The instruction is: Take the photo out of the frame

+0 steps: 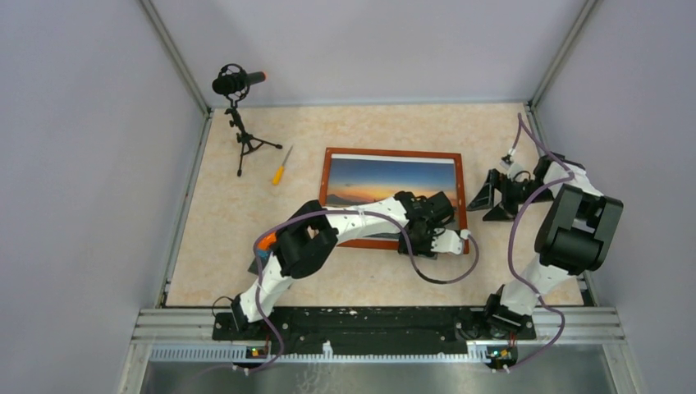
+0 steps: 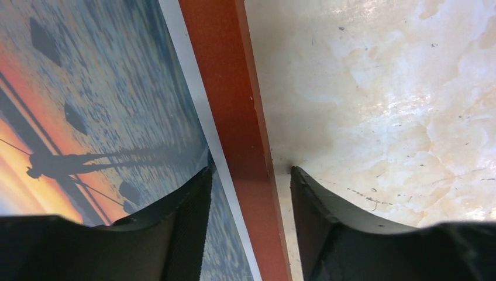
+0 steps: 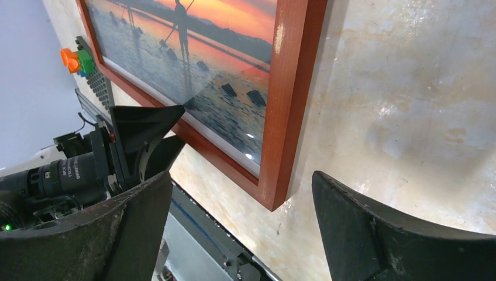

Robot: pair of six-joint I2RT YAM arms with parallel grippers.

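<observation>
The frame (image 1: 394, 153) lies face up in the middle of the table, with the sunset photo (image 1: 386, 180) inside it under the glossy front. My left gripper (image 1: 417, 243) is open at the frame's near edge. In the left wrist view it (image 2: 250, 175) straddles the reddish-brown border (image 2: 228, 88). One finger is over the photo (image 2: 88, 88), the other over the table, each with a small gap to the border. My right gripper (image 1: 486, 203) is open and empty just right of the frame. In the right wrist view it (image 3: 240, 199) faces the frame's corner (image 3: 289, 88) and the photo (image 3: 205, 52).
A microphone on a small tripod (image 1: 238, 82) stands at the back left. An orange-handled screwdriver (image 1: 281, 168) lies left of the frame. A grey studded baseplate (image 3: 99, 88) with an orange and a green brick (image 3: 77, 61) sits near the frame's near left corner.
</observation>
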